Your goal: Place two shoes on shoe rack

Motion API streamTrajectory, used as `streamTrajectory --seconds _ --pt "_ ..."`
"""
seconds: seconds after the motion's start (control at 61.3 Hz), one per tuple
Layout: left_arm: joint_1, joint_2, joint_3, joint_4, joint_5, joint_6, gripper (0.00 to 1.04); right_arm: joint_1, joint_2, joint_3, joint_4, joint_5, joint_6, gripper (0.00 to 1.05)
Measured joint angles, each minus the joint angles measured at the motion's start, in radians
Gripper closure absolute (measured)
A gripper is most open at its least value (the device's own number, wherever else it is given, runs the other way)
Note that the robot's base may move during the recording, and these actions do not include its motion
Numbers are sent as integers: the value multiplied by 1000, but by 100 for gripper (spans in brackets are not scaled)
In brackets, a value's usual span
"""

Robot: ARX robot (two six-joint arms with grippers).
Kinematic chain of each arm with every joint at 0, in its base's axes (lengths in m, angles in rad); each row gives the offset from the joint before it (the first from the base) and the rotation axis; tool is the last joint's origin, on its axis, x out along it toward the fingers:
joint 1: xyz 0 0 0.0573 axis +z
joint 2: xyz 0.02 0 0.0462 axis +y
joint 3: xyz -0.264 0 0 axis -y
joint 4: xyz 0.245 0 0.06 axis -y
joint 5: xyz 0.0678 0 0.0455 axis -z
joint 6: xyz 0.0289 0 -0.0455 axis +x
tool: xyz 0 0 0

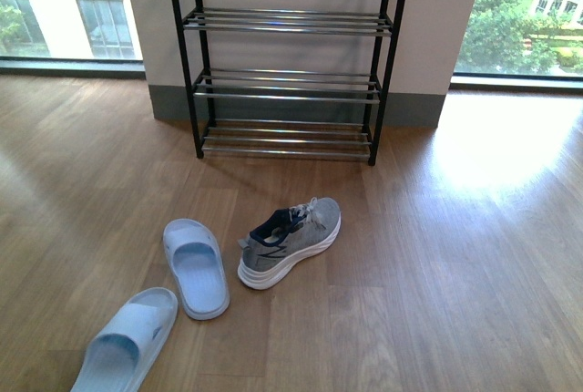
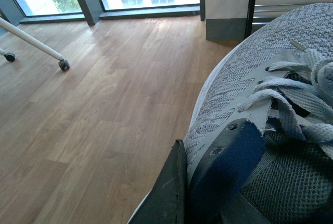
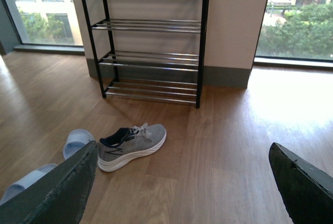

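We see the left gripper point(image 2: 197, 198) clamped on a grey mesh lace-up sneaker point(image 2: 270, 109) beside its dark navy tongue, holding it above the brown wooden floor point(image 2: 104, 109). A second grey mesh sneaker with a thick white sole point(image 1: 291, 242) stands on the floor in front of the black metal shoe rack with thin silver bars point(image 1: 287, 23), apart from it and just beside two pale blue rubber slides point(image 1: 196, 269). We find the right gripper point(image 3: 183, 151) with its dark fingers spread wide apart, looking toward the rack from further back.
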Motion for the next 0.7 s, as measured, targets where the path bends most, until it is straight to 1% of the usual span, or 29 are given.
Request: streamTrajectory --seconds 0.701 --pt "1 0 0 0 1 3 103 0 0 0 0 1 0 9"
